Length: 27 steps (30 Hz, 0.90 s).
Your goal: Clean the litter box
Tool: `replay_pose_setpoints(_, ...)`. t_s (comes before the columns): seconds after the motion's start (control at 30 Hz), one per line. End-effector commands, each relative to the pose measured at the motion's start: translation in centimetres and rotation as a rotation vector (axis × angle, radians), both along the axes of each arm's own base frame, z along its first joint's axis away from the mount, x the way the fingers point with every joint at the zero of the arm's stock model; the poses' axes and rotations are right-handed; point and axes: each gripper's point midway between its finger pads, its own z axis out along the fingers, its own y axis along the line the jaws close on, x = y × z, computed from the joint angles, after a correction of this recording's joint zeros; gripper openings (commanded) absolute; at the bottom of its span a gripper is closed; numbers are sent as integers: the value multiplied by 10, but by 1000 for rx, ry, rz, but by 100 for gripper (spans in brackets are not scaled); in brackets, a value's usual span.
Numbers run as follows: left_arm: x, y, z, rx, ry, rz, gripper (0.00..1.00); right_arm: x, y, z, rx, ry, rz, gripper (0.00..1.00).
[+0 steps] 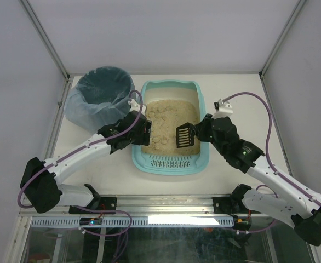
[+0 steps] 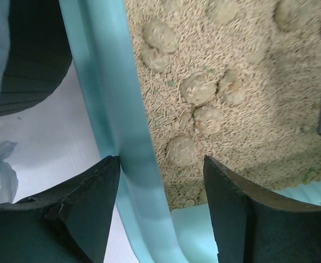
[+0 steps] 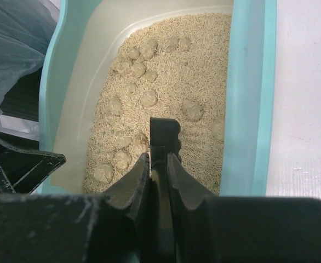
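The litter box point(image 1: 202, 112) lay in the middle of the white table point(image 1: 242, 87), its slotted grate point(image 1: 171, 162) at the end nearest the arms. Beige litter inside was dotted with round clumps point(image 1: 161, 143). Just beside its far left corner stood a round dark bin point(image 1: 103, 87) lined with a bluish bag, crowding that side. The left gripper point(image 1: 145, 131) had its jaws spread across the box's left wall. One finger was against the outer face of the rim, and the other hung inside over the litter, apart from the wall. The right gripper point(image 1: 196, 131) was pressed tight on the handle of a dark slotted scoop point(image 1: 185, 136). The scoop's head was over the litter near the right wall; I couldn't tell whether it touched. A purple cable point(image 1: 137, 98) looped between bin and box.
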Motion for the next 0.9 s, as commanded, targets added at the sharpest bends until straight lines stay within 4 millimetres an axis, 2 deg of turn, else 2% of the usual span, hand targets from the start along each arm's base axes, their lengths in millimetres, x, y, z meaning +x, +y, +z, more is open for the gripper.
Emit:
replay_pose_setpoints(0.0, 5, 1, 2, 25, -4, -5, 63, 0, 1, 32, 51, -66, 13, 0)
replay_pose_setpoints(0.13, 4, -6, -1, 17, 10, -41, 58, -2, -2, 33, 55, -71, 11, 0)
replay_pose_setpoints(0.27, -3, -34, 1, -63, 24, -155, 52, -2, -4, 35, 50, -77, 2, 0)
replay_pose_setpoints(0.43, -14, -65, 6, -86, 10, -248, 51, 2, -15, 37, -5, -79, -43, 0)
replay_pose_setpoints(0.57, -21, -81, 15, -138, -4, -306, 51, 5, -23, 39, -69, -79, -64, 0)
replay_pose_setpoints(0.7, -19, -77, 25, -146, -48, -309, 54, 9, -26, 47, -121, -92, -72, 0)
replay_pose_setpoints(0.77, -13, -66, 31, -123, -87, -266, 63, 15, -33, 52, -151, -100, -95, 0)
replay_pose_setpoints(0.87, -4, -46, 43, -109, -134, -193, 76, 21, -32, 59, -226, -118, -60, 0)
